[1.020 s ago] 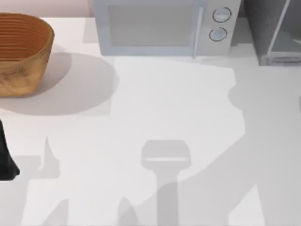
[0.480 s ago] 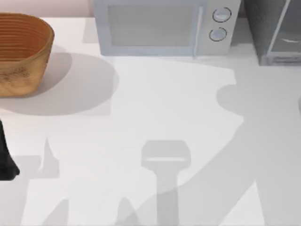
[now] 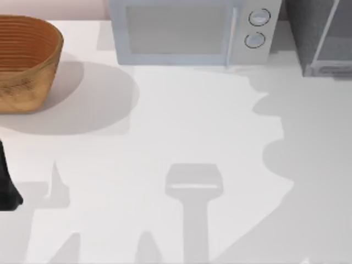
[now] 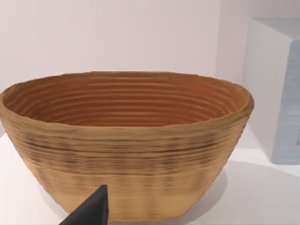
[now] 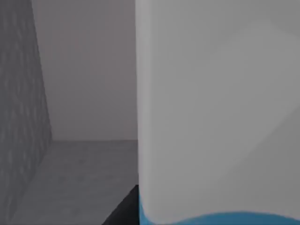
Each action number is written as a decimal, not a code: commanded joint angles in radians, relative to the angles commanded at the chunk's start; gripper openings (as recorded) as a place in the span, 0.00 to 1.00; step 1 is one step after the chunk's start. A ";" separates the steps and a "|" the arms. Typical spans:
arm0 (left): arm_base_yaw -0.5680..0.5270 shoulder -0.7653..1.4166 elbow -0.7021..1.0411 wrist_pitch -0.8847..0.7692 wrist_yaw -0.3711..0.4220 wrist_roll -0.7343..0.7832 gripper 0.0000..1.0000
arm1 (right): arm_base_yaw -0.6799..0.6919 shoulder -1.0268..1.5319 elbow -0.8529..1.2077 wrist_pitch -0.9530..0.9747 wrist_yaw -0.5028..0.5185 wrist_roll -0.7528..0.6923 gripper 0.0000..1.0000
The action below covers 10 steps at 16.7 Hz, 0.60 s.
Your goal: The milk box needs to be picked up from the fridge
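The fridge point(image 3: 306, 34) stands at the table's back right corner, dark grey and speckled, with its pale framed door point(image 3: 333, 46) beside it. In the right wrist view I look into the fridge point(image 5: 24, 117), and the milk box point(image 5: 215, 112) stands very close, white above with a light blue band low down. A dark part of my right gripper point(image 5: 123, 210) lies right against the carton's side. Whether it grips the carton is hidden. My left gripper point(image 3: 6, 190) is parked at the table's left edge, facing the basket point(image 4: 126, 145).
A woven brown basket point(image 3: 25, 60) sits at the back left. A pale microwave point(image 3: 190, 33) with two round knobs stands at the back middle, left of the fridge. Arm shadows lie across the white table point(image 3: 181, 121), mostly on its right half.
The right arm's shadow on the table's right side has shifted and spread toward the fridge. The left arm, basket and microwave have not moved.
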 joint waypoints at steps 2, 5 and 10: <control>0.000 0.000 0.000 0.000 0.000 0.000 1.00 | -0.009 -0.043 -0.060 0.033 -0.008 -0.001 0.00; 0.000 0.000 0.000 0.000 0.000 0.000 1.00 | -0.012 -0.058 -0.079 0.045 -0.011 -0.001 0.00; 0.000 0.000 0.000 0.000 0.000 0.000 1.00 | -0.001 -0.081 -0.088 0.028 -0.007 0.000 0.00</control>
